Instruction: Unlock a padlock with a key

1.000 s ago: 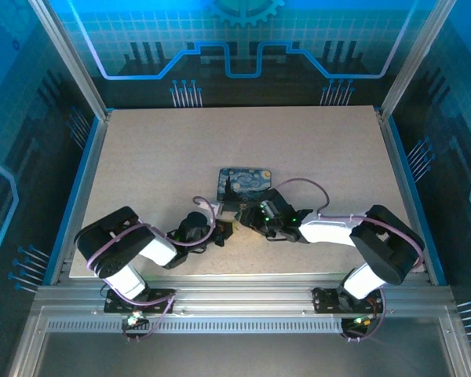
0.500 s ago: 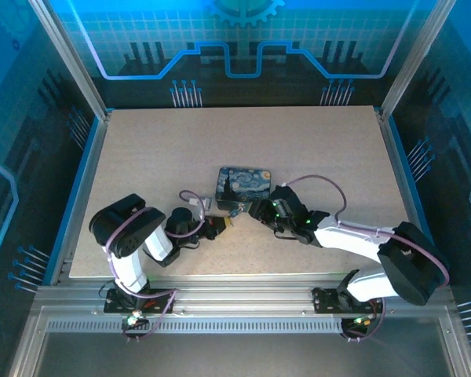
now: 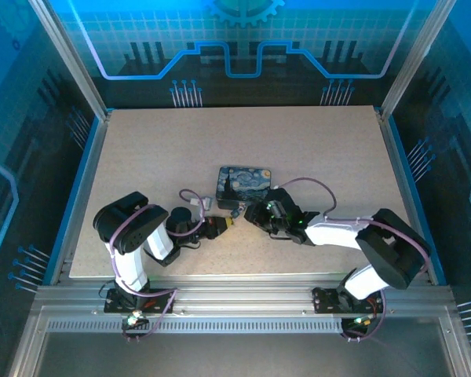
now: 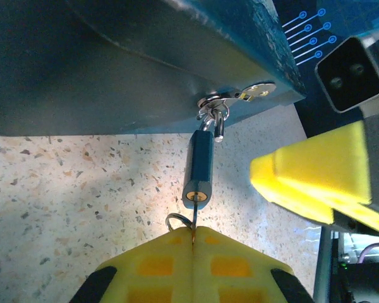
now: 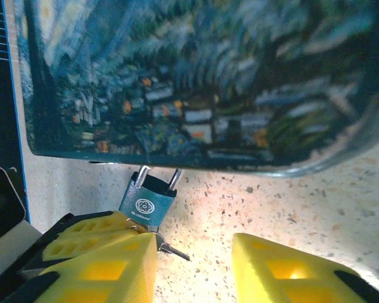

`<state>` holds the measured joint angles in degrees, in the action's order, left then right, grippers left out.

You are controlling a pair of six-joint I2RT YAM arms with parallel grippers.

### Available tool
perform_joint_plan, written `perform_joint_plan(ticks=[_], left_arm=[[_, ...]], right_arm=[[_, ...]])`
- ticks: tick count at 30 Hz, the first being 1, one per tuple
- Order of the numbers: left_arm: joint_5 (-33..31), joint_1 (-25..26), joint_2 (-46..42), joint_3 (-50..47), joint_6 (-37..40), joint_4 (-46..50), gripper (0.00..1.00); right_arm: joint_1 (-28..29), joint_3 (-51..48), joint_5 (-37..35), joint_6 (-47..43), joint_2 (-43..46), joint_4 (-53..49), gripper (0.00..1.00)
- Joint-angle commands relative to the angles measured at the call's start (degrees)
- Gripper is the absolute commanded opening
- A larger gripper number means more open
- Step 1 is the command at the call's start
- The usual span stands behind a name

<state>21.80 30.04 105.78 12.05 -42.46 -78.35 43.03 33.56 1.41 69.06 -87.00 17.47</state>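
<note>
The small teal padlock [image 4: 201, 165] hangs by its shackle from the hasp of the night-sky tin [image 4: 145, 57] and lies on the table. A thin key [image 4: 193, 218] sticks in its brass keyhole. My left gripper [image 4: 193, 238] is shut on that key, fingertips pressed together just below the lock. In the right wrist view the padlock [image 5: 146, 199] lies under the tin's edge [image 5: 196, 82], and my right gripper [image 5: 196, 268] stands open beside it. The left gripper [image 3: 220, 225] and right gripper [image 3: 248, 214] meet at the tin's near edge [image 3: 244, 187].
A key ring [image 4: 174, 218] loops beside the held key, and a second key [image 5: 175, 252] juts from it onto the speckled table [image 5: 290, 196]. One yellow finger of the right gripper [image 4: 316, 177] hangs close to the right of the padlock.
The left arm folded closer but its gripper stayed by the padlock. The right arm's elbow swung out and back, while its gripper stayed by the tin.
</note>
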Motion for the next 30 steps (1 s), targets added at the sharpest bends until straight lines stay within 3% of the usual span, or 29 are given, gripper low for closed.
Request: perform_joint_plan(ticks=[1,8,19,23,30], left_arm=[[1.6,0.3,-0.2,0.7,-3.5,-1.8,0.0],[1.0,0.9,-0.7,0.9,-4.4,-1.8,0.0],[1.7,1.8,-0.3,1.8,-4.4,-1.8,0.0],[1.6,1.9,-0.3,2.0,-4.4,-1.8,0.0],[1.6,1.9,-0.6,2.0,-4.3,-1.8,0.0]], right_arm=[[0.9,-0.2,2.8,1.7,-2.6,6.3,0.34],[1.2,0.3,6.9,6.3,-9.3,13.1,0.44],[1.8,0.7,7.4,11.8,-15.0,20.5,0.44],[2.4,-1.0,5.1,13.3,-14.2,23.1,0.41],[6.3,-3.3,-6.0,10.5,-6.0,18.1,0.32]])
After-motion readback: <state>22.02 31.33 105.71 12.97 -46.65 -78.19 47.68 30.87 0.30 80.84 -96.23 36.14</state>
